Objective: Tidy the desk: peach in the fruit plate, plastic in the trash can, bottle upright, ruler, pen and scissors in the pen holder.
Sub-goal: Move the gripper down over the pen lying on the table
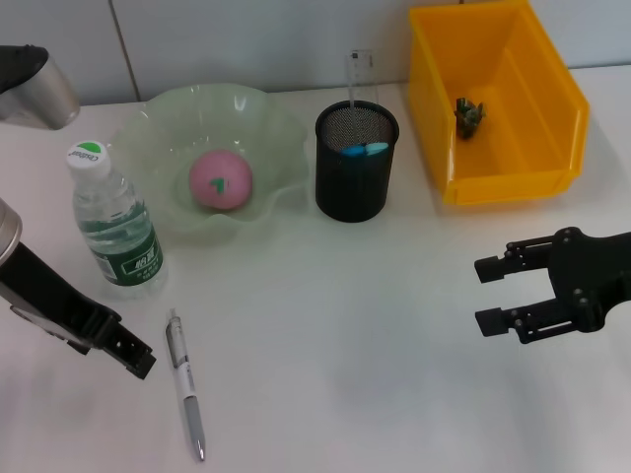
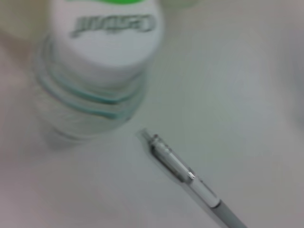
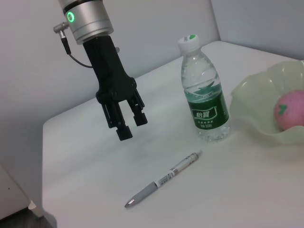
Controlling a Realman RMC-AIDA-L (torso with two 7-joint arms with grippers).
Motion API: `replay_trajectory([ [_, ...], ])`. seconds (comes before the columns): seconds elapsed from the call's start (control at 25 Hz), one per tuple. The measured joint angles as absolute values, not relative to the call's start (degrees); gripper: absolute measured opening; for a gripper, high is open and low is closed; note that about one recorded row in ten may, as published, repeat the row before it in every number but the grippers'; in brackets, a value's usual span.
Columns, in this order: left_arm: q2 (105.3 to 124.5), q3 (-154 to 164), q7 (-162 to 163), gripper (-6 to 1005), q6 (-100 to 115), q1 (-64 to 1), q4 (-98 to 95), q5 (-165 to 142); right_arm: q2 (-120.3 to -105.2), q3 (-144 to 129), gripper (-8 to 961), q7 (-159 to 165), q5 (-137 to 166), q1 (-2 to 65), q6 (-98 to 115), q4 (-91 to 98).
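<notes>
We see a matt white smooth tabletop (image 1: pixel 394 335). The clear plastic water bottle (image 1: pixel 113 222) is glossy, with a ribbed body, green printed label and smooth white cap. The pale green wavy-rimmed fruit plate (image 1: pixel 266 138) looks like translucent plastic, semi-gloss. The pink round peach (image 1: pixel 220 181) has a matt skin. The black cylindrical pen holder (image 1: pixel 356 163) is fine metal mesh, matt. The yellow open-front bin (image 1: pixel 532 108) is smooth moulded plastic with a slight sheen. The white-and-grey click pen (image 1: pixel 185 384) has a glossy barrel, grey grip and metal tip.
</notes>
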State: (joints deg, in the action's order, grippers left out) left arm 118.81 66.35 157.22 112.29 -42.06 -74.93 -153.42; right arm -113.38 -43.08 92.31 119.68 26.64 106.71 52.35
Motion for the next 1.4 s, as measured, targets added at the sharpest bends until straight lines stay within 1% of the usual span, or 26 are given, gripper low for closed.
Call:
replay_trajectory([
  [0.48, 119.14, 72.17, 164.62, 812, 106.70, -41.47, -75.83, -152.71, -113.72, -42.42, 745, 90.98, 119.62, 26.45, 106.28, 53.34],
  [0.64, 119.21, 72.29, 165.27, 809, 106.27, -41.88, -71.66, -146.72, -113.80, -40.59, 745, 90.94, 119.31, 26.37, 106.66, 53.47],
  [0.96, 119.20, 70.52, 165.23, 804, 103.73, -45.51, -63.94, -144.60, -113.34, -36.00, 744, 90.09, 119.06, 26.32, 107.55, 54.51],
  [1.4, 119.18, 74.79, 165.10, 797, 100.52, -45.18, -61.33, -145.18, -113.29, -35.17, 743, 89.82, 119.43, 26.02, 107.38, 54.68],
])
